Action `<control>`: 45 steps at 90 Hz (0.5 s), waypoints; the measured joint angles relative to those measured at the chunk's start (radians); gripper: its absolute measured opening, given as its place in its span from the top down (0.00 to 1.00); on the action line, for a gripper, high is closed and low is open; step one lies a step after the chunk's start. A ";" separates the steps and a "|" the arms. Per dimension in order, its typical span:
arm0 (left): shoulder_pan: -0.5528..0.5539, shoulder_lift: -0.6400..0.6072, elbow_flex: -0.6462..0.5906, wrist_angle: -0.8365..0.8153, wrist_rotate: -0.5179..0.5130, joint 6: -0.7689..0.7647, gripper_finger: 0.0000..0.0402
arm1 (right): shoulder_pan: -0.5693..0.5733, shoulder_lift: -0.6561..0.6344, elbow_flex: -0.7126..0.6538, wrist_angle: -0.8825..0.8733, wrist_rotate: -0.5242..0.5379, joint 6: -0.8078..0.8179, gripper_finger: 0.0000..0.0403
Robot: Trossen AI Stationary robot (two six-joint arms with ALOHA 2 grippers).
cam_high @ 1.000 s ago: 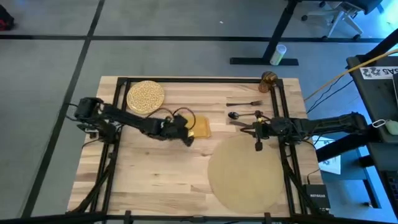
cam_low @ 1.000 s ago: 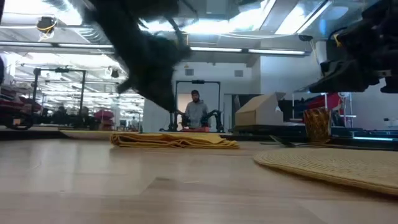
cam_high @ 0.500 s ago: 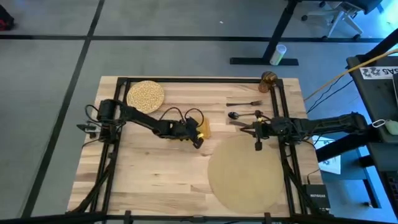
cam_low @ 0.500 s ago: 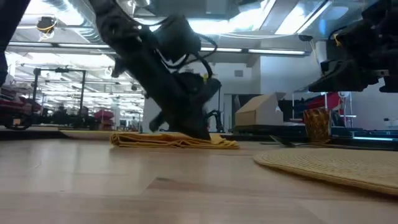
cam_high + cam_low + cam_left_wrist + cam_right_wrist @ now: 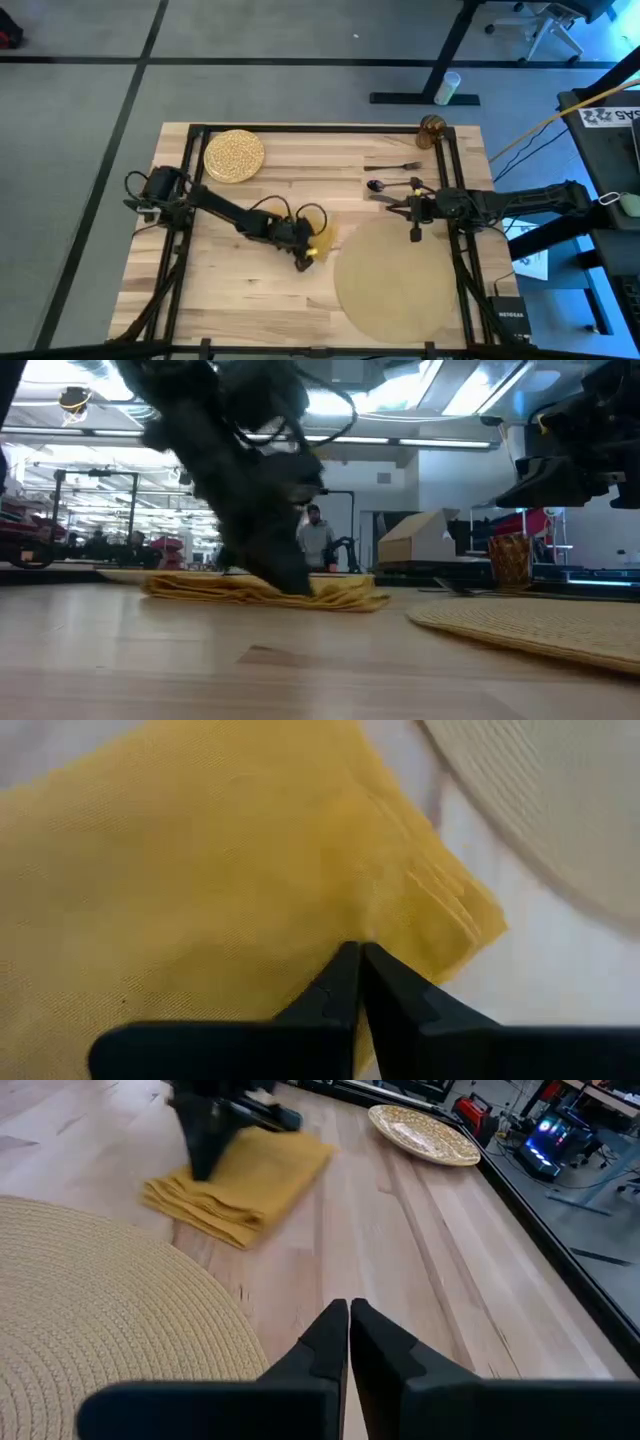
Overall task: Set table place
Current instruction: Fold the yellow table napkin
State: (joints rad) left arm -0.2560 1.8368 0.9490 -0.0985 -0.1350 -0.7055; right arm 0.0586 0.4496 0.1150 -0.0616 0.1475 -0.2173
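Seen from above: a large rectangular tabletop of light butcher-block wood strips (image 5: 250, 290) framed by thin black metal rails; near its middle, the left arm's dark two-finger gripper (image 5: 307, 256) lowered onto a mustard-yellow folded cloth napkin (image 5: 320, 235), fingers (image 5: 340, 985) pressed together with their tips on the fabric near one corner of the fold, as shown in the left wrist view; whether a pinch of cloth sits between them cannot be told. Just beside the napkin, on the right-hand half of the table, a large round tan woven placemat (image 5: 392, 278), lying flat and bare. At the far left corner, a smaller round yellow-speckled plate (image 5: 234, 155), well apart from the placemat. At the far right corner, a small amber glass (image 5: 432, 129), upright beside the rail. Between glass and placemat, a dark metal fork (image 5: 392, 165) and below it a dark metal spoon (image 5: 385, 185), both lying flat on the wood. Right arm's gripper (image 5: 416, 236) held above the placemat's far edge, near the spoon, fingers (image 5: 330, 1342) closed against each other and holding nothing. In the level view across the table, the napkin (image 5: 262, 589) slightly rumpled under the left arm; a person (image 5: 316, 541) standing in the room beyond.
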 joint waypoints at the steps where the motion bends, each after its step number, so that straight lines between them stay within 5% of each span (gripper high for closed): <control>1: -0.006 -0.004 0.000 -0.012 0.001 -0.002 1.00 | 0.000 0.000 0.000 0.000 0.000 0.000 1.00; 26: -0.122 -0.095 -0.004 -0.283 0.004 -0.103 1.00 | 0.000 0.000 0.000 0.003 -0.001 -0.004 1.00; 45: -0.184 -0.152 -0.005 -0.273 -0.015 -0.180 1.00 | 0.000 0.000 0.000 0.016 -0.009 -0.004 1.00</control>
State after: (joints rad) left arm -0.4397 1.6852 0.9440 -0.3714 -0.1497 -0.8852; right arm 0.0586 0.4494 0.1150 -0.0454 0.1387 -0.2211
